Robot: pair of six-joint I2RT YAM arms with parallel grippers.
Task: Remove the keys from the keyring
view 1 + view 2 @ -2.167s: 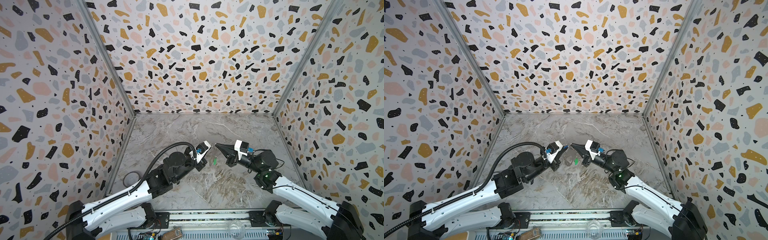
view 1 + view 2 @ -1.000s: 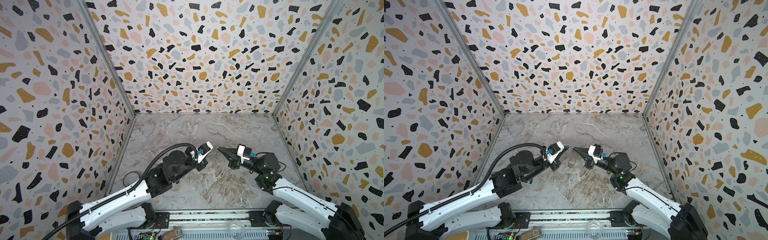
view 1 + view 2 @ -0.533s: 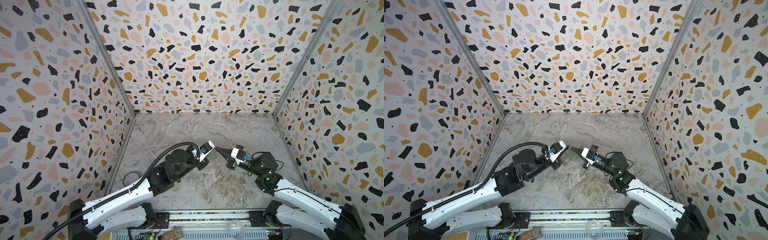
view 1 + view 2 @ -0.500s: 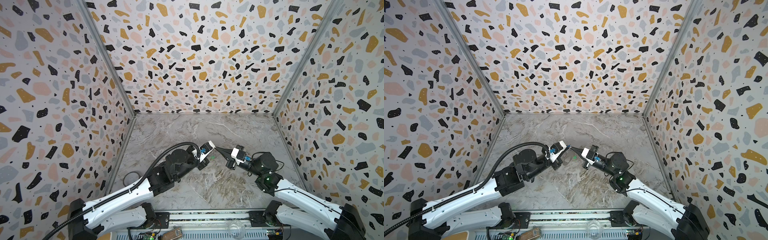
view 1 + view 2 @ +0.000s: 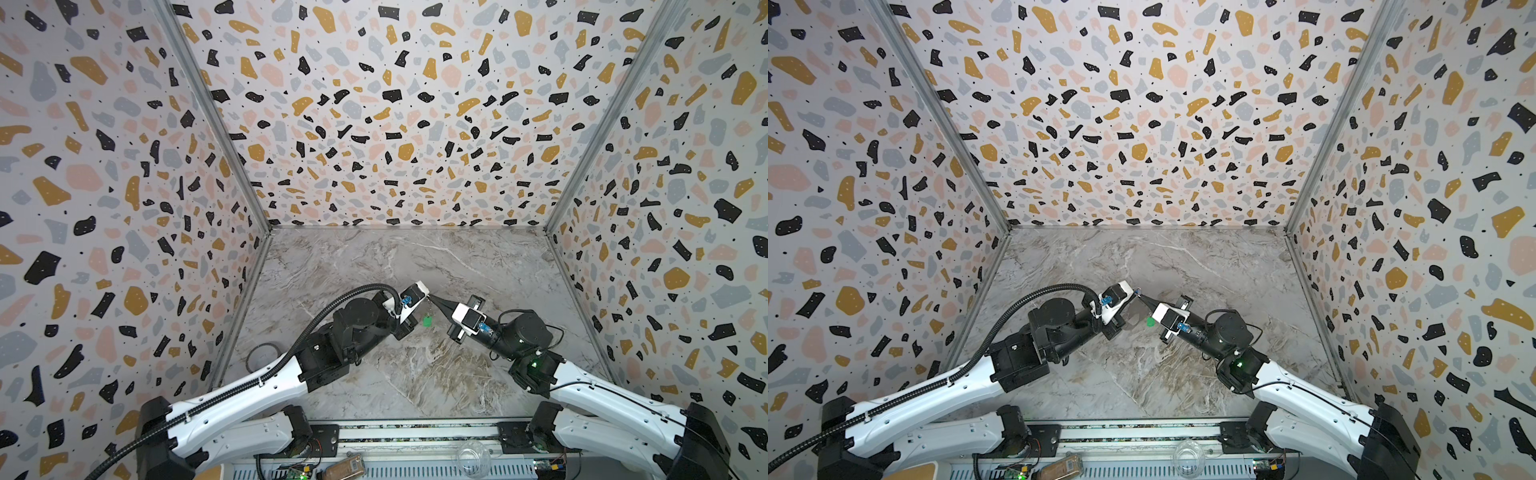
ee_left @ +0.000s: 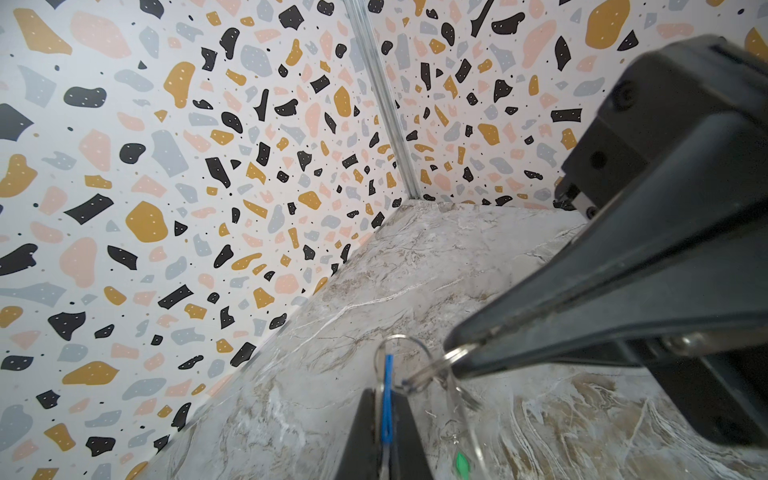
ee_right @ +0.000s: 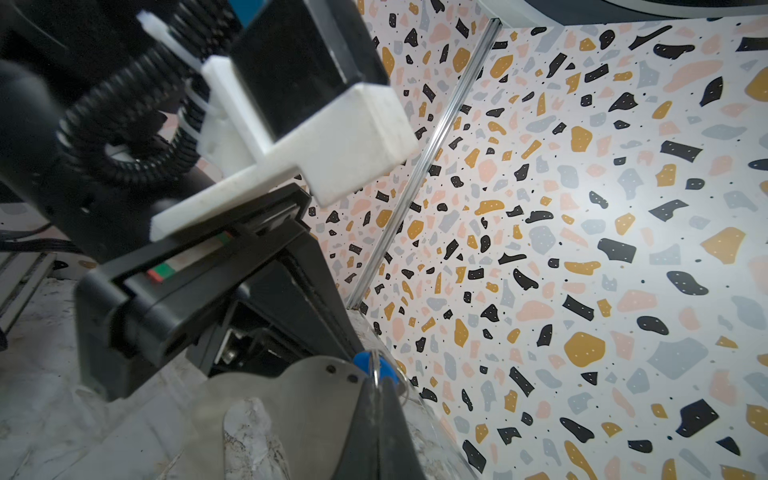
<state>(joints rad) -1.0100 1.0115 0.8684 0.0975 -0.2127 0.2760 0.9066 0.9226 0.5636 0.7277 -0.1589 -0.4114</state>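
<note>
My left gripper (image 6: 386, 392) is shut on the blue tag (image 6: 387, 374) of one of the keys. My right gripper (image 7: 377, 384) is shut on a small metal ring (image 7: 376, 368) of the keyring, right beside that blue tag (image 7: 365, 360). The keyring's grey-beige strap (image 7: 291, 399) hangs next to my right fingers. In both top views the two gripper tips meet above the middle of the floor, left gripper (image 5: 1135, 292) against right gripper (image 5: 1141, 297). The other key's green tag (image 5: 427, 321) dangles just below them; its metal part is too small to make out.
Speckled walls (image 5: 374, 124) close in the marble floor (image 5: 415, 374) on three sides. A thin dark ring (image 5: 262, 357) lies on the floor by the left wall, beside my left arm. A clear glass bowl (image 5: 473, 457) sits on the front rail.
My right gripper has turned a little, its tip still meeting the left gripper's. The left gripper stayed almost still. The green tag swung along under them. Both grippers stayed shut.
</note>
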